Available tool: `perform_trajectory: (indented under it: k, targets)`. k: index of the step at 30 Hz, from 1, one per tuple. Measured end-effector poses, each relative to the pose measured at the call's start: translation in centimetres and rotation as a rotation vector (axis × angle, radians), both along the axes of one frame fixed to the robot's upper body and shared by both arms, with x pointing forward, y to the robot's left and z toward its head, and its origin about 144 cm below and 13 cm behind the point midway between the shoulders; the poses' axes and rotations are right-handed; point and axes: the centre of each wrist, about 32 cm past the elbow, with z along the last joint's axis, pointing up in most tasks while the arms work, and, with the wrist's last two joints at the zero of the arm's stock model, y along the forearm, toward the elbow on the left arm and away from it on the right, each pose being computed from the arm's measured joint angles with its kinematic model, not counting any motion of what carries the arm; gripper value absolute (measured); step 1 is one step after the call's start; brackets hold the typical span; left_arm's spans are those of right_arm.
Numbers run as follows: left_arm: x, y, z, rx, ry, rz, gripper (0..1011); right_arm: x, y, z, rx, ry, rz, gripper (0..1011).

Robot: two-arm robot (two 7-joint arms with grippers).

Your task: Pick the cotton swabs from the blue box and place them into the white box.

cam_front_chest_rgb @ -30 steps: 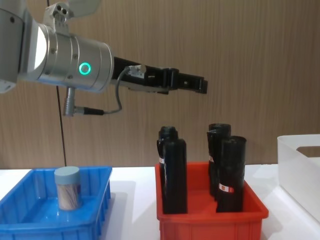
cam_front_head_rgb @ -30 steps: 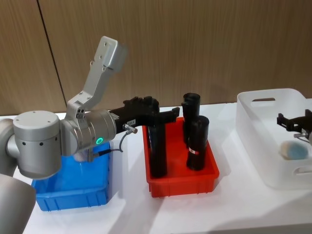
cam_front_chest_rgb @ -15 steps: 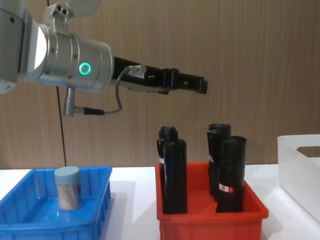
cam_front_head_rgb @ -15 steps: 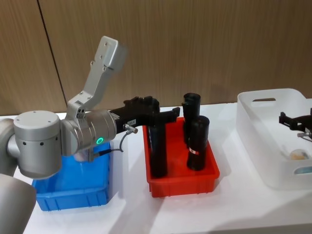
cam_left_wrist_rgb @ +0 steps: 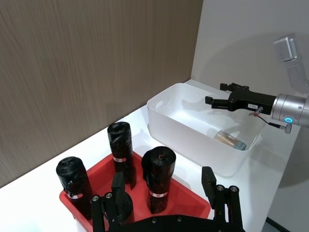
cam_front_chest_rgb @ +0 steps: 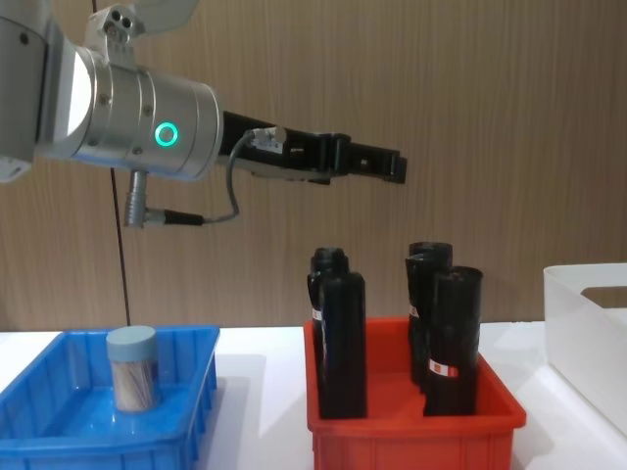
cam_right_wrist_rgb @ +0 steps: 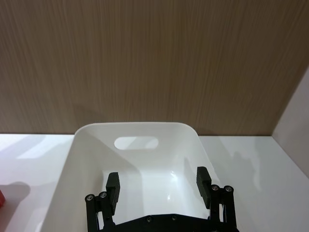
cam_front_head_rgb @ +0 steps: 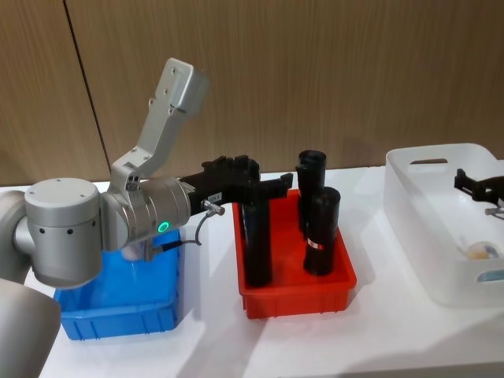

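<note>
Your right gripper (cam_right_wrist_rgb: 158, 186) hangs over the white box (cam_right_wrist_rgb: 130, 126) with its fingers spread and nothing between them. A second ago it held a cotton swab tub (cam_left_wrist_rgb: 231, 139) above that box. The tub now lies on its side on the box floor, and the gripper has drawn back a little towards the robot's right. That delivery looks complete.

A second cotton swab tub (cam_front_chest_rgb: 132, 367) stands upright in the blue box (cam_front_chest_rgb: 201, 401), lid up, near the box's back wall, so the task is not yet finished.

Your left gripper (cam_front_chest_rgb: 387, 164) has not shifted in that second. It is stretched out level, well above the black bottles (cam_front_chest_rgb: 340, 343), fingers apart and empty, while the arm's wrist housing hangs over the blue box.

Between the two boxes on the white table (cam_front_head_rgb: 378, 331) sits the red bin (cam_front_chest_rgb: 411, 441), and its tall bottles stand far higher than either box's rim. Any carry from blue to white will likely have to clear those bottle tops. The left arm also sits over the blue box, so you would probably need to bring that gripper back and down for the next pick rather than reach across with the right
</note>
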Motion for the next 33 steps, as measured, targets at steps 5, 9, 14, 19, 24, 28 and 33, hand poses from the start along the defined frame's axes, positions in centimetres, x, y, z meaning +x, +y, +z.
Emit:
perform_trajectory:
  k: [5,9,14,19,24,28,33]
  targets:
    - [0.0,0.0,0.0,0.0,0.0,0.0,1004,-0.6,0.3,0.5,0.0,-0.046,0.007,1001]
    - [0.0,0.0,0.0,0.0,0.0,0.0,1004,-1.0,0.5,0.8,0.0,-0.073,0.011,1002]
    - [0.0,0.0,0.0,0.0,0.0,0.0,1004,-1.4,0.7,1.1,-0.001,-0.097,0.015,1001]
    - [0.0,0.0,0.0,0.0,0.0,0.0,1004,-1.5,0.8,1.3,-0.001,-0.109,0.017,1002]
    - [-0.1,0.0,-0.3,0.002,-0.006,0.007,1004,-1.7,0.9,1.2,-0.002,-0.11,0.021,1001]
    - [-0.5,0.0,-1.0,0.015,-0.032,0.034,1004,-2.3,1.4,0.9,-0.003,-0.117,0.037,1001]
    - [-1.1,0.0,-2.2,0.032,-0.07,0.071,1004,-3.5,2.2,0.4,-0.004,-0.128,0.068,1001]
